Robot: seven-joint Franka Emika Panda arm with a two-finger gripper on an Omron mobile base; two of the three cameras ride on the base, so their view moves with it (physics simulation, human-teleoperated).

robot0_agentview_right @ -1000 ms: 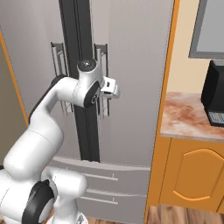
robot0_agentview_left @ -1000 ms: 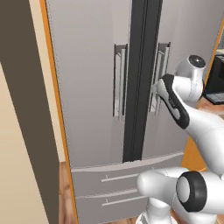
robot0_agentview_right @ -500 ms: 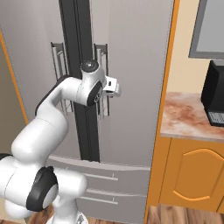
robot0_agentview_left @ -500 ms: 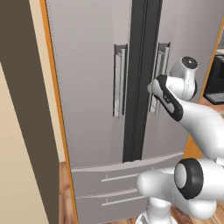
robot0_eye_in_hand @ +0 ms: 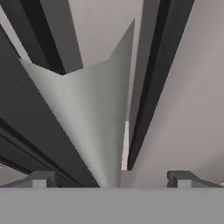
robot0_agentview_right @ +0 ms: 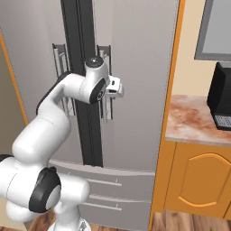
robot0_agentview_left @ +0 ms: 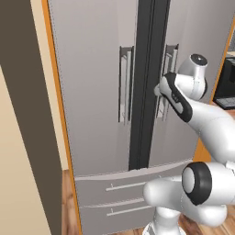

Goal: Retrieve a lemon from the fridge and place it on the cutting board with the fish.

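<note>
The grey fridge stands with both upper doors shut, so its inside is hidden. My gripper is at the right door's vertical bar handle, beside the dark centre strip; from the other side the gripper is seen level with the handle's middle. In the hand view the gripper is open, its fingertips spread wide, with the pale handle bar rising between them. The lemon, the cutting board and the fish are out of view.
The left door's handle is just across the centre strip. Two drawers lie below the doors. To the right are a speckled counter on orange cabinets and a black coffee machine. A dark wall panel stands at the left.
My hand has shifted slightly toward the fridge and up at the right door's handle, and the arm's elbow has risen. The doors stay shut.
</note>
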